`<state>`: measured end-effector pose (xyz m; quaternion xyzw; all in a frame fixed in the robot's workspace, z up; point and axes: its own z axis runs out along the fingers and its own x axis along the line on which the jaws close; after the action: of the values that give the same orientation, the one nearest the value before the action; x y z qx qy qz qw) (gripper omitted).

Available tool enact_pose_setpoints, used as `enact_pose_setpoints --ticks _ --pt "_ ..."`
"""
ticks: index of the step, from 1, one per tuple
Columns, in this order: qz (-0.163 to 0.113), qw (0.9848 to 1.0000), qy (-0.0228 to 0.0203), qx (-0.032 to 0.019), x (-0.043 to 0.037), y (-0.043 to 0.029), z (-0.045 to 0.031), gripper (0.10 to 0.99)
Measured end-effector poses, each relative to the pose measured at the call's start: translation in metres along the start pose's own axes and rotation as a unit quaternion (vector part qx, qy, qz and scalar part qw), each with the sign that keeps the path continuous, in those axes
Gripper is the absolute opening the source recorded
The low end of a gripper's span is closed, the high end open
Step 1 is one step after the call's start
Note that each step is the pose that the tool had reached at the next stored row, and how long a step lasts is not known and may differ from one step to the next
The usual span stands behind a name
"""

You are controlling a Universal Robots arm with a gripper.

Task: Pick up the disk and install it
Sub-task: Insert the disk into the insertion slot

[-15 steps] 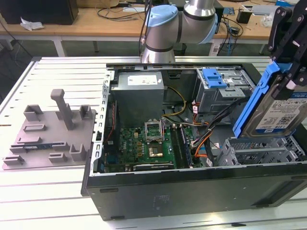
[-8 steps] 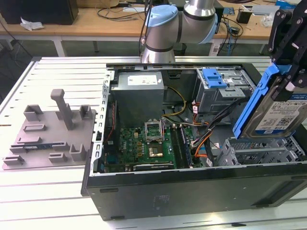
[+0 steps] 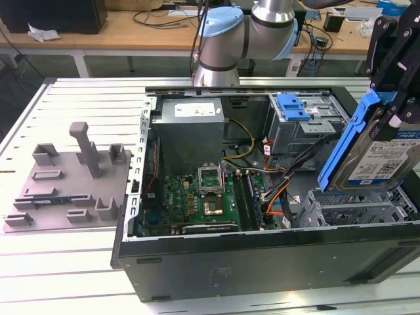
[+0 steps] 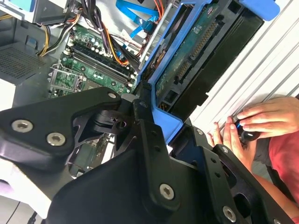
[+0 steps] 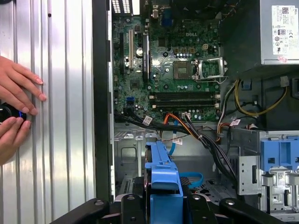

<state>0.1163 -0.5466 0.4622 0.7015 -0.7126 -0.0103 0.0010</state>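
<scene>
Over the drive bay [image 3: 354,209] at the exterior view's right end of the open PC case [image 3: 262,259], the gripper [image 3: 394,110] was clamped on the disk [image 3: 384,157], which hung tilted on edge; further in sat the motherboard [image 3: 197,197]; behind it the power supply [image 3: 190,128] and blue-latched drive cage [image 3: 295,111]; somebody's hands [image 5: 16,107] rested on the slatted table [image 5: 60,140] beside the case.

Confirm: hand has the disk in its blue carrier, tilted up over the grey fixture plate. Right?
Wrong place. In the exterior view the hand holds the disk tilted up over the open computer case, at that view's right; the grey fixture plate sits apart at its left.
</scene>
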Motion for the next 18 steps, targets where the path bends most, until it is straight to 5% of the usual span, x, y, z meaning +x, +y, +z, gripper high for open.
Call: enact_pose_setpoints --ticks 18 --pt "0.000 1.0000 0.0000 0.0000 0.0001 0.0000 0.0084 0.369"
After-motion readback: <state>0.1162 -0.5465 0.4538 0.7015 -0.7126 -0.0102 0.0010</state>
